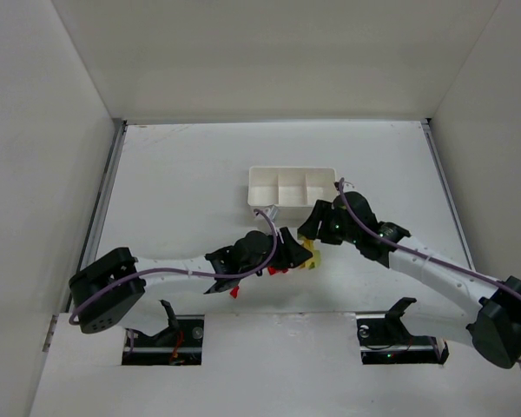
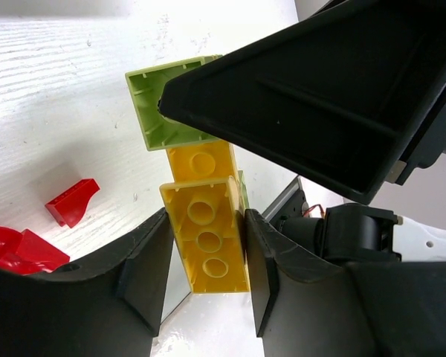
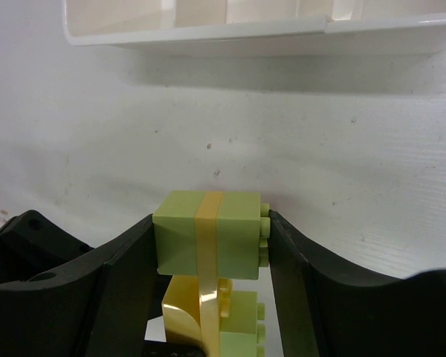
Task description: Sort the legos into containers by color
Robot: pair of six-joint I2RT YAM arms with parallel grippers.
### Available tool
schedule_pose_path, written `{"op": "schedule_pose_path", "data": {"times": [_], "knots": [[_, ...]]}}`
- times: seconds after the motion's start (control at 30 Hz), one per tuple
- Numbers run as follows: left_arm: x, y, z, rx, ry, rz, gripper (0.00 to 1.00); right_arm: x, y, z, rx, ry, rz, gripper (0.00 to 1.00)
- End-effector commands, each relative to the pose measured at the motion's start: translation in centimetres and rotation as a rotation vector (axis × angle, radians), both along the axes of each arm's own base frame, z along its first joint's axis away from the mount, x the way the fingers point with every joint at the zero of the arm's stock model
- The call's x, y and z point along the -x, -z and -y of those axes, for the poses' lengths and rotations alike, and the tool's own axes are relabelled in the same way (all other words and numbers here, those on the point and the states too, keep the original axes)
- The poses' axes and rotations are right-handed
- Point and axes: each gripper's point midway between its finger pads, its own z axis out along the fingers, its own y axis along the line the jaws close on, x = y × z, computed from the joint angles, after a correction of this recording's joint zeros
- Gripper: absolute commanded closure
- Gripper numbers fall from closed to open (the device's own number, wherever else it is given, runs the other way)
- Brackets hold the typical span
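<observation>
A joined cluster of yellow and pale green legos is held between both grippers, just in front of the white three-compartment tray. My left gripper is shut on the yellow brick at the cluster's end; the green brick sits beyond it. My right gripper is shut on the upper green block, which has a thin yellow plate through it. A red wedge and a red half-disc lie on the table left of the left gripper.
The tray's rim runs across the top of the right wrist view, close ahead. Red pieces lie under and near the left gripper, one closer to the table's front edge. White walls enclose the table at left, right and back.
</observation>
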Motion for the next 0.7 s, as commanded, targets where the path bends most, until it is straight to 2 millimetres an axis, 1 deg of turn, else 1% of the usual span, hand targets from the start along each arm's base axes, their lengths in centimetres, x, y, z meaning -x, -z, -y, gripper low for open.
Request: {"op": "schedule_pose_path", "data": {"times": [0.0,0.13,0.23,0.4,0.53,0.67], "knots": [[0.2,-2.8,1.6,0.092,0.028,0.022,0.64,-1.6,-1.0,0.0,-0.025,0.044,0.062,0.60],[0.4,-3.3,1.9,0.106,0.036,0.024,0.78,-2.1,-0.4,0.8,0.014,0.079,0.074,0.63],[0.5,-3.8,2.0,0.117,0.042,0.026,0.82,-2.3,0.3,1.2,0.043,0.095,0.073,0.64],[0.2,-4.7,1.3,0.137,0.028,0.036,0.82,-2.9,1.1,2.2,0.106,0.135,0.084,0.65],[-0.1,-5.5,0.7,0.155,0.015,0.047,0.82,-3.0,1.7,2.6,0.130,0.142,0.084,0.65],[-0.2,-5.8,0.4,0.164,0.016,0.047,0.82,-3.1,2.2,2.8,0.150,0.144,0.081,0.65]]}}
